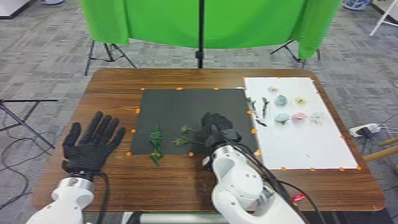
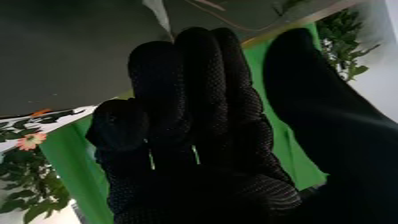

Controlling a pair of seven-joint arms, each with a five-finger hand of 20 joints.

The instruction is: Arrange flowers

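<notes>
We are seeing black fabric-gloved right hand (image 1: 216,125) partly open over dark grey mat (image 1: 182,106), fingers curled toward thumb. Slender green leafy stems (image 1: 156,135) are lying on mat, left of hand; pastel flower heads (image 1: 299,116) are resting on white rectangular sheet (image 1: 311,145).

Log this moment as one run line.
Arrange flowers | right hand: over black mat | left hand: open, left of mat | green stems: at mat | loose flowers: on white sheet

From my station I see a long green stem (image 1: 156,144) and smaller sprigs (image 1: 182,141) lying on the black mat (image 1: 182,105). Pastel flower heads (image 1: 282,118) and dark twigs (image 1: 265,107) lie on the white sheet (image 1: 311,147).
</notes>
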